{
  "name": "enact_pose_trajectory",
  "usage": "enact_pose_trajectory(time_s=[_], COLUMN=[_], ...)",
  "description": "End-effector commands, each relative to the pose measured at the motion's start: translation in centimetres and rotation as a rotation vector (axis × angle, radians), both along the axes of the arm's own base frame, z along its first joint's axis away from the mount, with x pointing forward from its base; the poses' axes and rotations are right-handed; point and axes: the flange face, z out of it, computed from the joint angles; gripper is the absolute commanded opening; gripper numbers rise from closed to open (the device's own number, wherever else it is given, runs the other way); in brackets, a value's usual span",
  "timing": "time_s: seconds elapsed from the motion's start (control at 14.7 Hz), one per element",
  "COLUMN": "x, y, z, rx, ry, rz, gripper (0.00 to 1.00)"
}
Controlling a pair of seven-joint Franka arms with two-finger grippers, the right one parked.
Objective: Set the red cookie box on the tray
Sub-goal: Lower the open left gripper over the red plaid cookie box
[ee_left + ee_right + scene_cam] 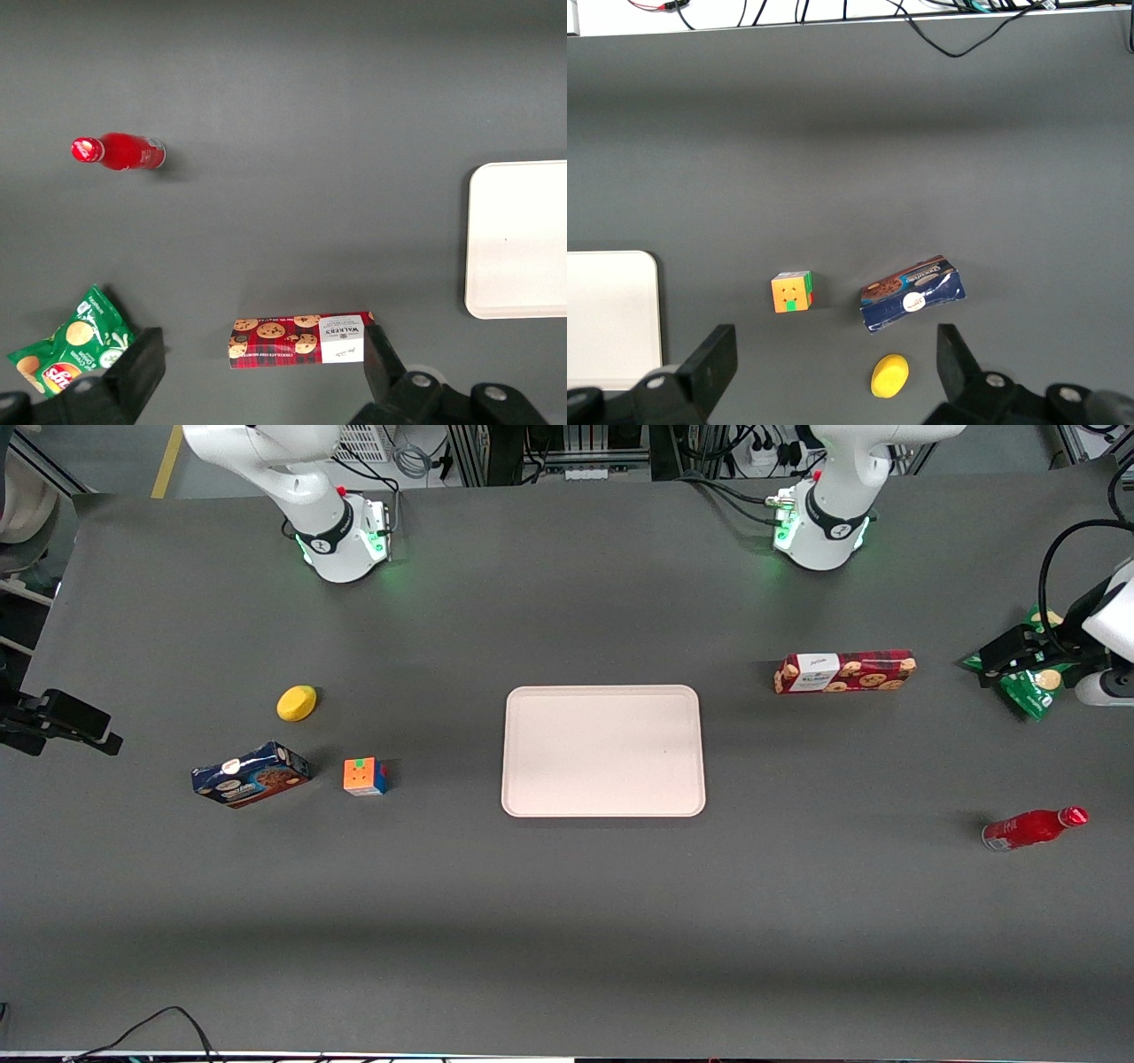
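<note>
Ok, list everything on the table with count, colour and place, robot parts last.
red cookie box: one, dark-red plaid, on the table beside the tray, toward the working arm's end.
tray: one, pale pinkish-cream, mid-table, nothing on it.
red bottle: one, lying down, nearer the front camera than the red cookie box.
green chip bag: one, under the gripper at the working arm's end.
blue cookie box: one, dark blue, toward the parked arm's end.
puzzle cube: one, multicoloured, between the blue cookie box and the tray.
yellow object: one, rounded, farther from the camera than the cube.
gripper: one, black, open, above the chip bag.
</note>
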Motion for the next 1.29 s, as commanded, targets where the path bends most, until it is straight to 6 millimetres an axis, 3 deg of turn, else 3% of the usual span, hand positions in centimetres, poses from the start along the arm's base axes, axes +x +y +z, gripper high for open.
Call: enact_pose_trajectory(time_s=[0.0,0.27,0.48,0.61,0.82,1.22], x=[0.4,0.8,-0.5,-0.7,-1.3,-6.4], y=[0.2,0.4,-0.5,0.2,1.3,1.7], z=[0.0,-0.7,-3.4,-6.0,-9.4,-19.3], rx=[-0.003,0.002,-0.003,-0.027,-0.034,-0.018], ry=[0.019,0.066,0.224,0.258,0.267,0.147], rz=[-0.010,0.010,-0.069,-0.287,-0.479,-0.799], gripper=[1.00,1.00,1.00,1.00,1.00,1.00])
